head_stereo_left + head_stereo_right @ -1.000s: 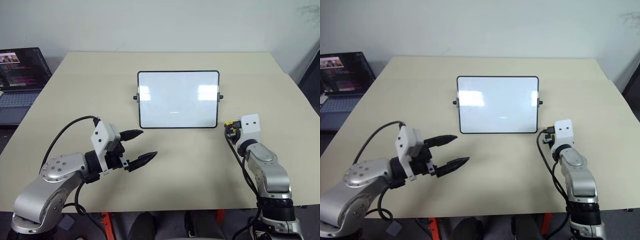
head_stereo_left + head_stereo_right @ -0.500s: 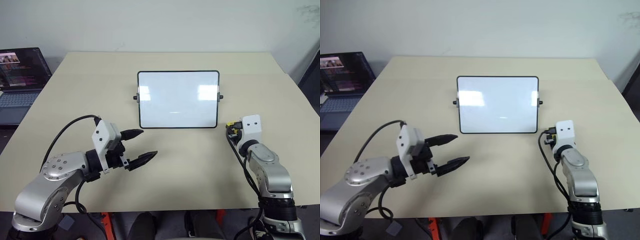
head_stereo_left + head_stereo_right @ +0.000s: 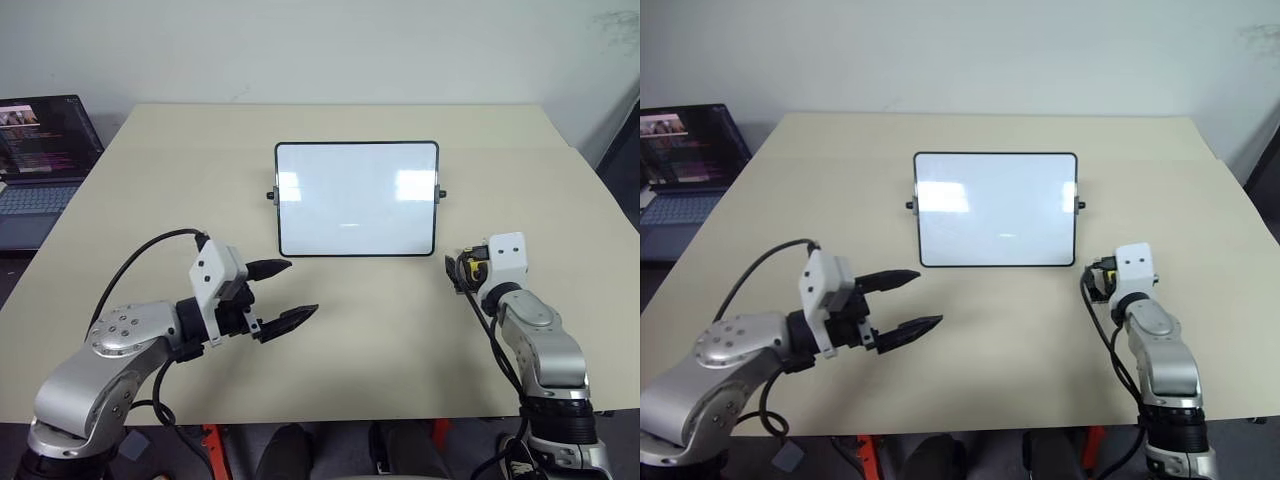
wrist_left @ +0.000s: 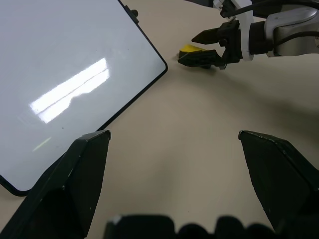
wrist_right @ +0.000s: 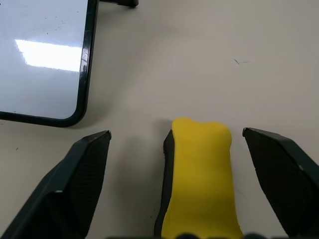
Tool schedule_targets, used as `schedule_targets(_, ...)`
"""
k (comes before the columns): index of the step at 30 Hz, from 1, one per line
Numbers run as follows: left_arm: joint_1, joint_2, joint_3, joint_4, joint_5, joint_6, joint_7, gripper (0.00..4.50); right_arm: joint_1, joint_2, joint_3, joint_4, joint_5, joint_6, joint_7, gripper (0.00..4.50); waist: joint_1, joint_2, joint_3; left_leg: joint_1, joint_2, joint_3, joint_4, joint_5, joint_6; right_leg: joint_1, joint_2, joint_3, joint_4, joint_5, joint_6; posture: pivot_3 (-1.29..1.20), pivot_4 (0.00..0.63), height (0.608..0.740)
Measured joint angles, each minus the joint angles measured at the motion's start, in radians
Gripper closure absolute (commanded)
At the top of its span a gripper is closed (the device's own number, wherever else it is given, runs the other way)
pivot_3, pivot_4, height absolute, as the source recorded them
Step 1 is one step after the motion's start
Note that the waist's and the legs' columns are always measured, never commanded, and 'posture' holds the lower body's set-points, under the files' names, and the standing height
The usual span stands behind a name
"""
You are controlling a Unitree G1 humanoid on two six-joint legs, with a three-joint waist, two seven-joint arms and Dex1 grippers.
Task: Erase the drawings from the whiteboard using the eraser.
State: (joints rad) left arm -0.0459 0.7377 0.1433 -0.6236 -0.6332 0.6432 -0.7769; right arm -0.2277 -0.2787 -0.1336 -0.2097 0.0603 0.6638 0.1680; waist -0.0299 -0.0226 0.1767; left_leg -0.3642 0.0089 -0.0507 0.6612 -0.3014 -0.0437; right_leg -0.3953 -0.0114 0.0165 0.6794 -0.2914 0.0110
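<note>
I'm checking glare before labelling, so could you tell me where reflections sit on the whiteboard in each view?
Left eye view: two pale glare patches on the whiteboard, near its upper corners. Left wrist view: one bright streak across it. Right wrist view: a bright bar beside its frame.

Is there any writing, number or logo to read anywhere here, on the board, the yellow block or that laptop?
whiteboard: its surface reads blank, no digits or marks legible.
eraser: plain yellow, no label visible.
laptop: the screen shows lines of text and small images, too small to read.
No other text can be made out.
</note>
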Motion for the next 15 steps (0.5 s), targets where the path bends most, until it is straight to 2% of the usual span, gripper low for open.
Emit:
schedule_targets(9,0.000,-0.005,0.000,0.003,0.016,-0.020,0.009,0.00,0.001,0.000,-0.003,-0.004,0.000,0.003,-0.014,0.05,0.000,0.000,0.000,0.000,0.000,0.000,0.000,0.000,0.000,0.000,0.000,0.000,0.000,0.000,0.000,0.00,0.150,0.740)
schedule_targets(15,0.019,-0.105,0.004,0.001,0.092,-0.089,0.140,0.00,0.034,0.000,-0.038,-0.124,0.001,0.006,-0.040,0.05,0.001,0.000,0.000,0.000,0.000,0.000,0.000,0.000,0.000,0.000,0.000,0.000,0.000,0.000,0.000,0.00,0.150,0.740)
